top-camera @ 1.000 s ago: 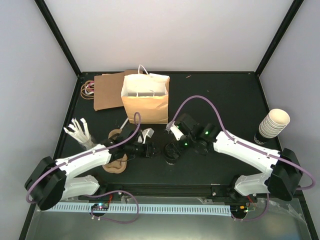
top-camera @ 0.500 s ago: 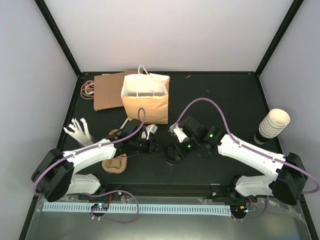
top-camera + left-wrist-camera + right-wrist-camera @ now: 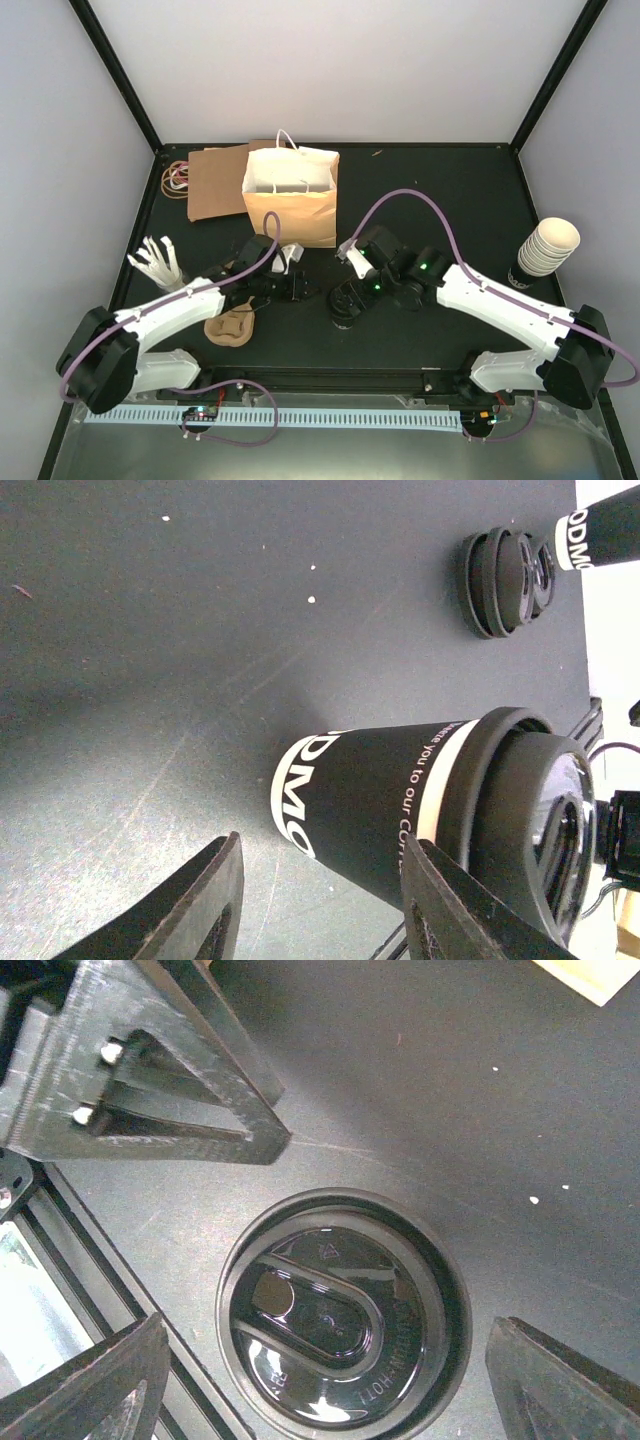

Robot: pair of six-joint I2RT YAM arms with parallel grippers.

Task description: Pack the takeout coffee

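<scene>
The left gripper [image 3: 322, 850] has moved toward the back of the table; its jaws are parted and empty. The right gripper [image 3: 330, 1325] hangs over the lid, jaws spread wide, grasping nothing. The cup stands on the table [image 3: 450, 200], outside the tray [image 3: 232, 325]; the pick is pending.

Two white-and-black arms trailing purple cables.
The left arm [image 3: 170, 312] and right arm [image 3: 500, 305] have white shell links, bulky black base joints [image 3: 95, 362] and black wrists; small green lights [image 3: 418, 266] glow on the right wrist. A purple cable [image 3: 400, 197] loops over each. One black finger [image 3: 180, 1020] shows a triangular cut-out and two pale screws [image 3: 108, 1052].
</scene>
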